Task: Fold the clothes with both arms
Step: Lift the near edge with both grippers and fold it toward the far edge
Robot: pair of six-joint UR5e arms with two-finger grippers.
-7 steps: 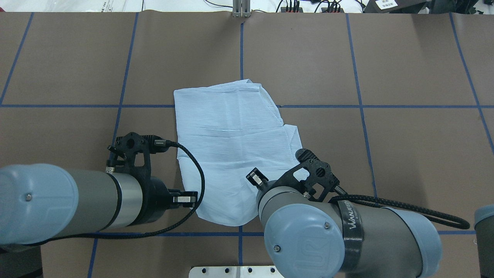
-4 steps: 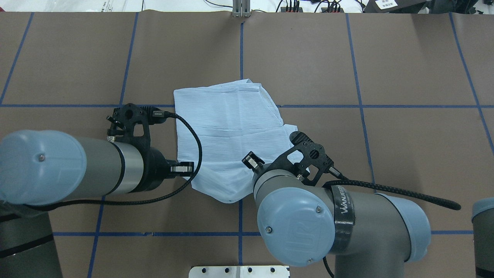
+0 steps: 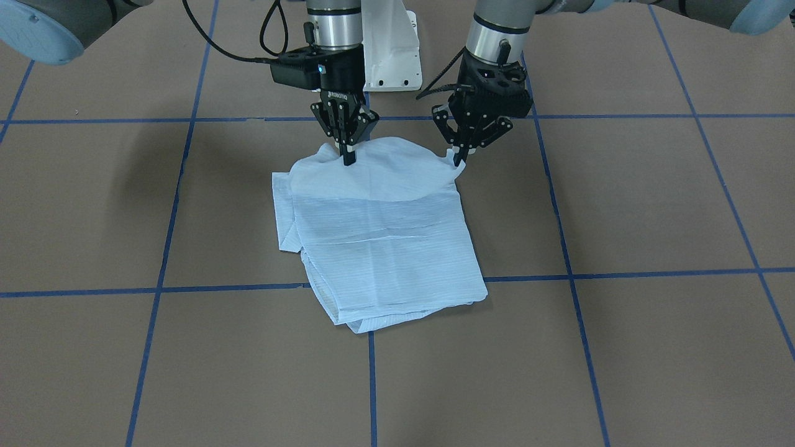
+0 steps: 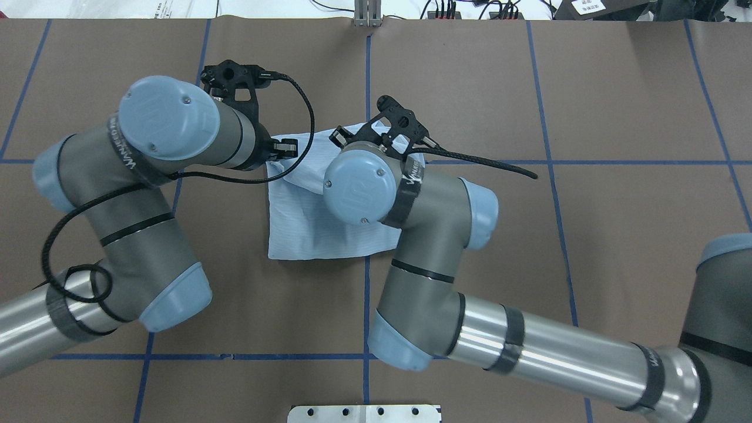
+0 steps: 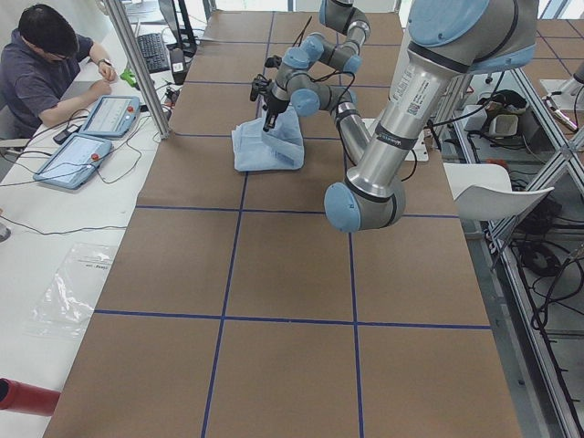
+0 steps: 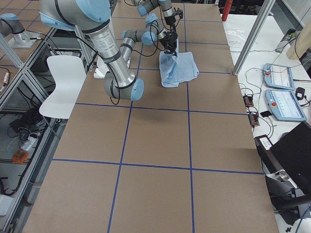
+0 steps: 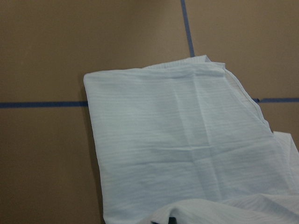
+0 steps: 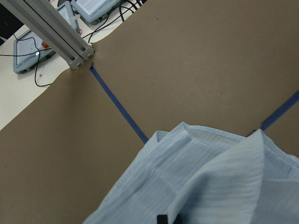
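**Two small pinches on a thin hem: how this fold could slip**

I hold the light-blue shirt (image 3: 385, 248) by the hem on my side. My right fingers (image 3: 348, 158) are closed on the edge itself. My left fingers (image 3: 459, 160) are closed on only the tip of a corner. Between the two pinches the cloth rises in a soft arch. The rest of the shirt lies folded flat on the brown worktop (image 3: 621, 205), its far end across a blue tape line (image 3: 217, 288).

The left hold worries me most. So little fabric is in it that I judge a slight tug could pull the corner free, and the hem would drop skewed.

The cloth looks thin and limp. If my wrists travel at different heights or speeds, the arch may twist and land as a crease, not a straight fold.

Carried too low, the raised part could drag the layers beneath, which poke out unevenly on my right side.

If I pull the pinches too far apart, the hem goes taut and could shift the whole stack. Too close together, the slack middle touches down first and bunches.
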